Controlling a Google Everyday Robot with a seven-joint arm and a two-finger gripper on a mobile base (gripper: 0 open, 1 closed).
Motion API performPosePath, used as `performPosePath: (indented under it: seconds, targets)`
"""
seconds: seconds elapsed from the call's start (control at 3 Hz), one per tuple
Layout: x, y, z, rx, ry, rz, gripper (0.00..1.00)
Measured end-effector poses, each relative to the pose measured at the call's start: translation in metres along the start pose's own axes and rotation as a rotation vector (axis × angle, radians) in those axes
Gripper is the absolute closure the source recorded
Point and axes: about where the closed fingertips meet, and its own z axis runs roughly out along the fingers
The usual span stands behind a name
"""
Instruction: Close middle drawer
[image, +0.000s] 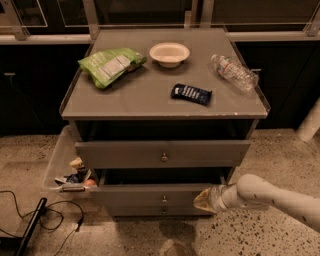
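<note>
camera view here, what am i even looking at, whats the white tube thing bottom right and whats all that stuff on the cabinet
It is one picture, looking down at a grey cabinet from the front. The white tube is a robot's arm. Its gripper is at the right end of the middle drawer, which stands partly open. The gripper seems to hold nothing. On top lie a green chip bag, a white bowl, a dark blue snack packet and a plastic water bottle on its side. A clear bin of small items sits beside the cabinet.
</note>
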Motion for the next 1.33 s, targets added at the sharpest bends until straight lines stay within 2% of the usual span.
performPosePath:
  seconds: [0.67, 1.0, 1.33]
  targets:
    - [-0.0001, 0.0016, 0.0006, -0.003, -0.001, 0.0, 0.16]
    - [-0.0001, 0.0016, 0.0007, -0.003, -0.001, 0.0, 0.0]
    - [-0.0002, 0.0016, 0.0007, -0.003, -0.001, 0.0, 0.0]
